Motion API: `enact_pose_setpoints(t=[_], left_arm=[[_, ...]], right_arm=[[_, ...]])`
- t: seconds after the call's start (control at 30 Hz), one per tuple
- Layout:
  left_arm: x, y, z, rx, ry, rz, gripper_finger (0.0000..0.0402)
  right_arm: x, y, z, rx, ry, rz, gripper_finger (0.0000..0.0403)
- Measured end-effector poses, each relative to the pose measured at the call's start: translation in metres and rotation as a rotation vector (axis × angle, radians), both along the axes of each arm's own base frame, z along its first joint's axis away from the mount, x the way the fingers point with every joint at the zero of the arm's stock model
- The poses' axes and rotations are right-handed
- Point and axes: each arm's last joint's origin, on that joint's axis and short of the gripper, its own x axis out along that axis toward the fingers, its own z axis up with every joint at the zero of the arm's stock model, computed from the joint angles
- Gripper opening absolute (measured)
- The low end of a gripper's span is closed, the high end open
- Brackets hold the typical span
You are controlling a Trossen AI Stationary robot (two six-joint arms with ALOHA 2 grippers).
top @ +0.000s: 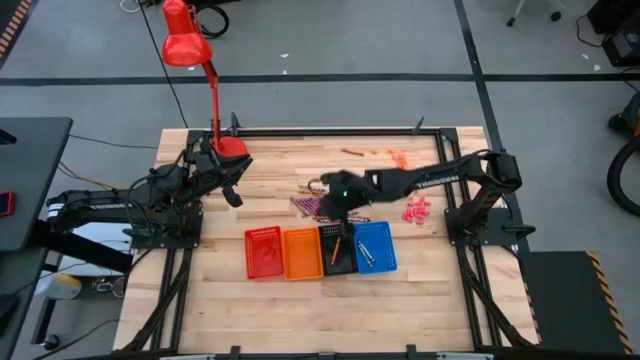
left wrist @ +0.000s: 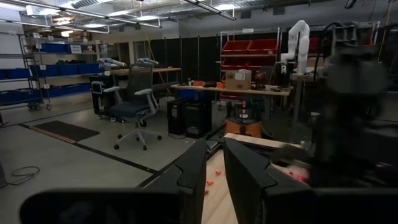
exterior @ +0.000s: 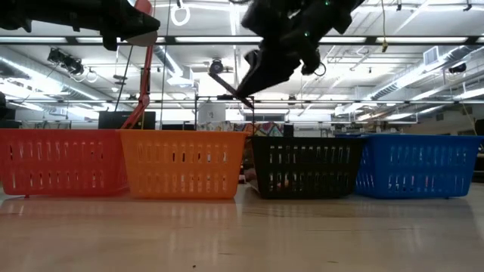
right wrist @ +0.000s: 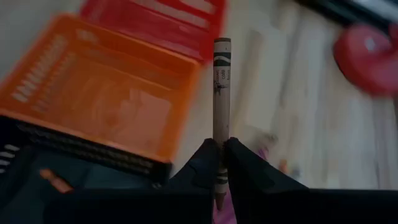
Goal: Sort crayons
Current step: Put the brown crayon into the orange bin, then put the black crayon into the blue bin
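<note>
four slotted plastic baskets sit in a row at the lower middle of the pale wooden tabletop in the high view: red basket, orange basket, black basket, blue basket. the right tool hangs above the black one, fingers pressed on a brownish paper-wrapped crayon. an orange crayon lies inside the black basket. loose crayons lie just above the row. the left tool waits at the left, nearly closed.
</note>
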Motion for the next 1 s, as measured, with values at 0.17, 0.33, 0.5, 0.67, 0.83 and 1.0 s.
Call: enact_pose_setpoints(t=[0.17,0.33,0.5,0.67,0.83,1.0], left_arm=[[0.000,0.000,0.000,0.000,-0.003,0.000,0.0068],[0.000,0.000,0.000,0.000,0.001,0.000,0.0068],[0.000,0.000,0.000,0.000,0.001,0.000,0.0068],[0.000,0.000,0.000,0.001,0.004,0.000,0.0068],[0.000,0.000,0.000,0.002,0.005,0.000,0.0068],[0.000,0.000,0.000,0.003,0.006,0.001,0.0068]], right_arm=[[0.017,0.033,-0.020,-0.085,-0.060,0.150,0.0037],[0.029,0.056,-0.053,-0.195,-0.042,0.265,0.0037],[0.031,0.071,-0.079,-0.395,0.026,0.404,0.0044],[0.030,0.079,-0.087,-0.507,0.050,0.467,0.0083],[0.030,0.079,-0.075,-0.546,0.007,0.423,0.0112],[0.033,0.079,-0.062,-0.556,-0.072,0.364,0.0116]])
